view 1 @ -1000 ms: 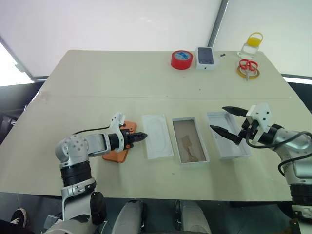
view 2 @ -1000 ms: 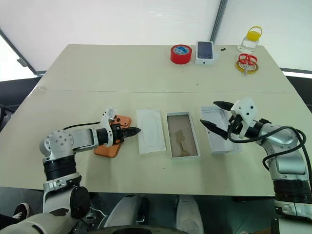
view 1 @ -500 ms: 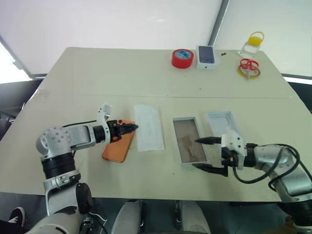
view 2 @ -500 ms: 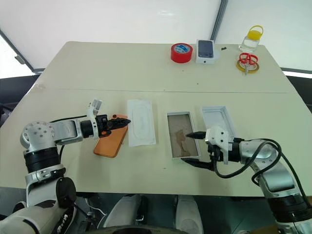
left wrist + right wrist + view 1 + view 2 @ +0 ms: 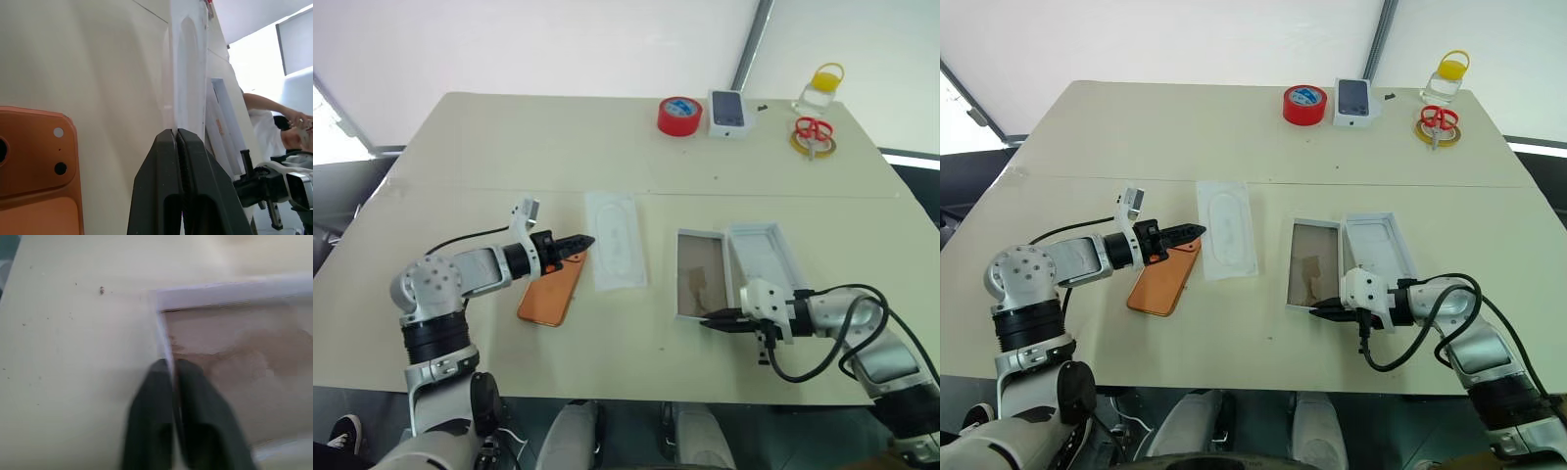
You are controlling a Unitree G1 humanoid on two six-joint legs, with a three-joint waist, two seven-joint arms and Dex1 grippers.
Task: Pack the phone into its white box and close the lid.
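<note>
The orange phone (image 5: 551, 291) lies camera side up on the table at near left, with nothing touching it. Just beyond it, my left gripper (image 5: 585, 241) is shut on the edge of the thin white insert (image 5: 615, 240); the wrist view shows the insert (image 5: 188, 73) rising from the closed fingertips beside the phone (image 5: 34, 161). The white box (image 5: 702, 274) with its brownish floor sits right of centre, turned askew. My right gripper (image 5: 708, 320) is shut on its near wall, close to a corner (image 5: 172, 364). The lid (image 5: 762, 257) lies open side up against the box's right side.
At the far edge stand a red tape roll (image 5: 678, 117), a small carton with a phone picture (image 5: 727, 115), red scissors on a yellow ring (image 5: 813, 135) and a yellow-capped jar (image 5: 819, 88). A person (image 5: 274, 112) shows past the table.
My right gripper dropped from over the lid to the box's near end and closed on its wall; the box swung askew. My left gripper pulled the insert away from the box.
</note>
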